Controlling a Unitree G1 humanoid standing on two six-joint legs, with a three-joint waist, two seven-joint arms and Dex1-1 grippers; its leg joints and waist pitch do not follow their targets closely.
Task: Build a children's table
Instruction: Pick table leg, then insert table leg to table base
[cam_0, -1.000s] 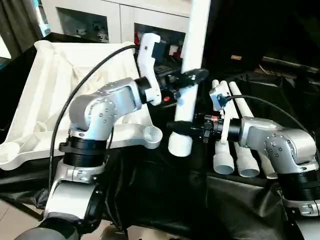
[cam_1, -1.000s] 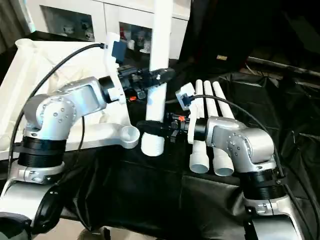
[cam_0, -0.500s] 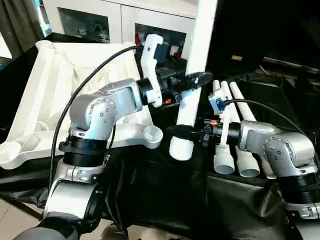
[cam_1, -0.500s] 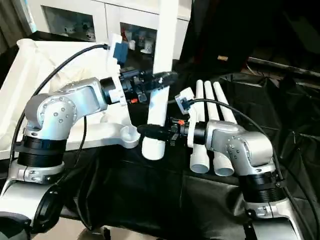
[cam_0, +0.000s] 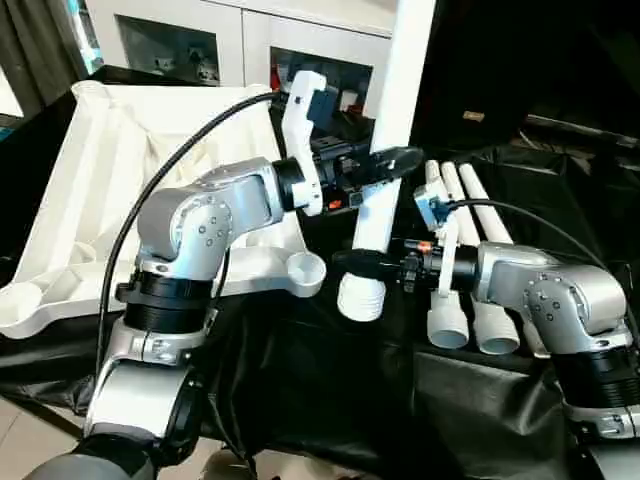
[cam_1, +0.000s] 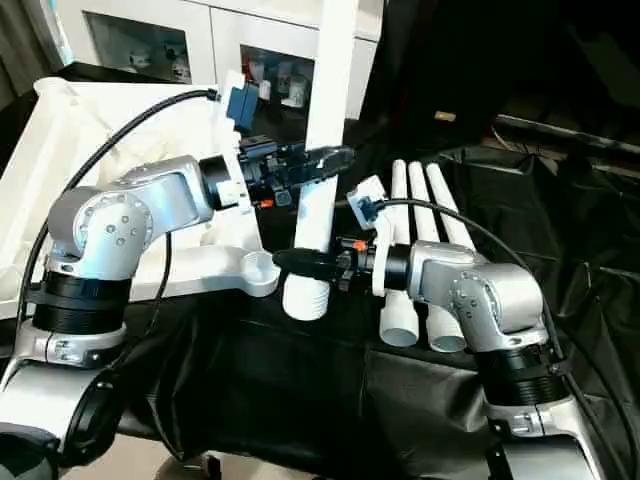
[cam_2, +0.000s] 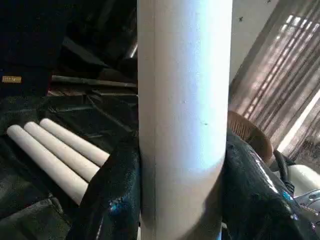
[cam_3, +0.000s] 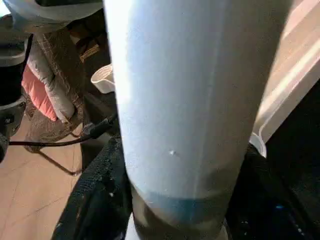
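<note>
held leg (cam_0: 392, 120): smooth white plastic with a faint sheen, ribbed at its lower end; table top (cam_0: 90, 190): matt white plastic; forearms (cam_0: 210, 215): brushed silver metal; left gripper fingers (cam_2: 112, 200): glossy black; black cloth (cam_0: 330, 390) draping the work surface: slightly shiny, creased.

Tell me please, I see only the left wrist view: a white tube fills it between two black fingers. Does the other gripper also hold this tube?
Observer: Yes. The right gripper is closed on the white cylindrical plastic leg near its ribbed lower end; the left gripper clamps it higher.
Operator: Is the leg upright?
Observer: Nearly; its top leans slightly to the right.
Operator: Where is the socket?
Observer: A round corner socket of the white ribbed plastic tabletop lies just left of the leg's lower end, not yet entered.
</note>
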